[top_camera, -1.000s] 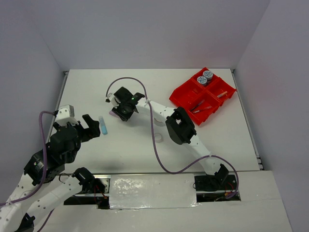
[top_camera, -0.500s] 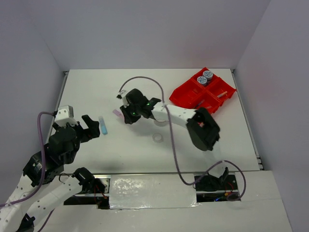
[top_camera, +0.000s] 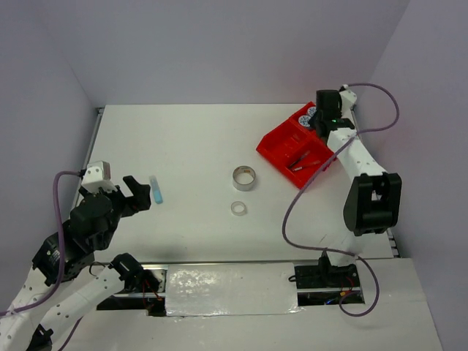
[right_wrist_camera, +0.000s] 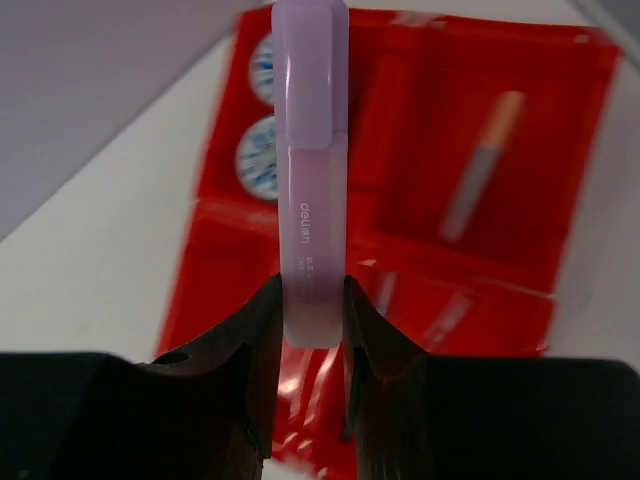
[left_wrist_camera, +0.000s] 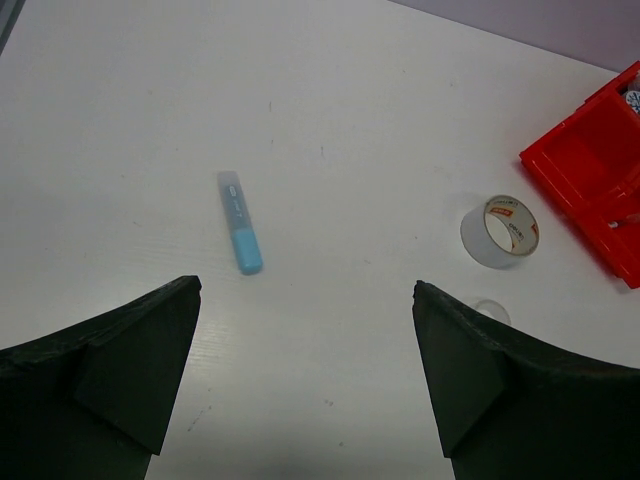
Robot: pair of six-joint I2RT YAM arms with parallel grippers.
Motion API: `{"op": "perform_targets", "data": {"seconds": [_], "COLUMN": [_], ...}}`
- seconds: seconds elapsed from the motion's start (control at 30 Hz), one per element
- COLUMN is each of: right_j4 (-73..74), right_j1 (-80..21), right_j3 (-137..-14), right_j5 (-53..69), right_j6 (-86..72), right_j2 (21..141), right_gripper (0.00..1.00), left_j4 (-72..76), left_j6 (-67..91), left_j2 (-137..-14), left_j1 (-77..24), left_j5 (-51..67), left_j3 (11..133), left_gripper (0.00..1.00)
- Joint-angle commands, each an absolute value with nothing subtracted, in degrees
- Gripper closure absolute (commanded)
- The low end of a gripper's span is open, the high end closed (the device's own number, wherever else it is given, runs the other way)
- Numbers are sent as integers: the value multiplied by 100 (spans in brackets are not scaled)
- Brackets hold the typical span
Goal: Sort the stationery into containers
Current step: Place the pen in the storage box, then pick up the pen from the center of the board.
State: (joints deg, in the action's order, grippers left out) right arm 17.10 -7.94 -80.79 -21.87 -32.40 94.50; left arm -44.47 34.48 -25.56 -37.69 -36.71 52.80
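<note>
Lilac tube [right_wrist_camera: 310,170] sits clamped in the right gripper [right_wrist_camera: 310,300], sticking out ahead of it above the red tray [right_wrist_camera: 590,130], while the left gripper [left_wrist_camera: 306,290] hangs spread wide, gripping nothing, the blue tube [left_wrist_camera: 240,235] lying just ahead.

tube [top_camera: 155,189] left | tape roll [top_camera: 243,183] centre, ring [top_camera: 233,208] just before it | tray [top_camera: 278,146] far right, tubs [right_wrist_camera: 258,158] apparently in its far compartment
</note>
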Motion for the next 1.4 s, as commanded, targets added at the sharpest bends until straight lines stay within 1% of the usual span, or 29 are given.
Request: {"op": "perform_targets", "data": {"seconds": [0.0,0.07,0.13,0.23,0.33,0.43,0.5,0.53,0.57,0.6,0.63,0.67,0.7,0.83,0.93,0.97,1.03,1.1,1.13,1.17,1.2,1.23,1.27,1.3,1.33,1.37], "right_j4": [2154,2408,2365,2338,2426,2374,2285,2311,2294,2277,2250,2259,2241,2197,2258,2294,2224,2014,1934,1820,1663,1687,1696,1714,1810,1811], "right_j1": [-223,-45,324,561,711,782,791,791,782,791,791,782,782,738,624,563,239,-182,-585,-824,-1305,-1605,-1904,-2429,-2939,-2944], "right_j3": [-8190,-8576,-8709,-8885,-9096,-9185,-9193,-9237,-9229,-9229,-9220,-9228,-9211,-9158,-9211,-9211,-9010,-8755,-8449,-8264,-7922,-7771,-7630,-7324,-7034,-7031], "right_j5": [-2611,-2523,-2400,-2181,-2048,-1925,-1759,-1740,-1705,-1618,-1574,-1547,-1512,-1354,-1135,-1082,-950,-906,-827,-435,-196,-98,-44,-27,217,228], "right_j6": [-3675,-3718,-3621,-3498,-3393,-3305,-3191,-3190,-3190,-3173,-3164,-3190,-3199,-3164,-3059,-3006,-2753,-2550,-2453,-2226,-2128,-2049,-2004,-1952,-1969,-1969], "right_j2": [9825,10228,10414,10774,11248,11451,11505,11540,11549,11549,11531,11496,11461,11075,10724,10610,10111,9514,9292,9081,8679,8492,8142,7999,7711,7560], "right_gripper": [100,100,100,100,100,100,94,89,68,59,55,47,44,41,40,40,40,34,33,33,31,31,30,30,30,30], "left_j4": [-4131,-4105,-4087,-4096,-4096,-4078,-4069,-4069,-4078,-4078,-4087,-4087,-4087,-4104,-4183,-4262,-4681,-4886,-4782,-4355,-4177,-4070,-3913,-3746,-3527,-3481], "left_j6": [3322,3296,3270,3261,3243,3234,3234,3226,3234,3243,3234,3234,3243,3269,3383,3593,4023,4884,5043,5228,5386,5518,5624,5564,5485,5441], "left_j2": [-2514,-2522,-2575,-2672,-2733,-2742,-2760,-2777,-2786,-2812,-2821,-2830,-2839,-2865,-3014,-3093,-3486,-3839,-4015,-4452,-4752,-5477,-5850,-6228,-7171,-7181], "left_j1": [-3762,-3762,-3762,-3771,-3762,-3770,-3762,-3762,-3770,-3762,-3762,-3762,-3770,-3762,-3744,-3718,-3639,-3621,-3621,-3612,-3569,-3316,-3131,-2763,-2534,-2531], "left_j5": [-3604,-3569,-3525,-3498,-3480,-3472,-3463,-3472,-3472,-3480,-3480,-3489,-3489,-3559,-3743,-3979,-4174,-4053,-3895,-3754,-3709,-3683,-3552,-3203,-3077,-3076], "left_j3": [5247,5238,5230,5238,5256,5238,5238,5238,5238,5247,5247,5256,5256,5256,5291,5326,5466,5449,5232,5108,4985,4914,4939,5018,5149,5150], "left_gripper": [1,1,1,1,1,1,1,1,1,1,1,1,1,1,1,1,1,1,1,1,1,1,1,1,1,1]}}
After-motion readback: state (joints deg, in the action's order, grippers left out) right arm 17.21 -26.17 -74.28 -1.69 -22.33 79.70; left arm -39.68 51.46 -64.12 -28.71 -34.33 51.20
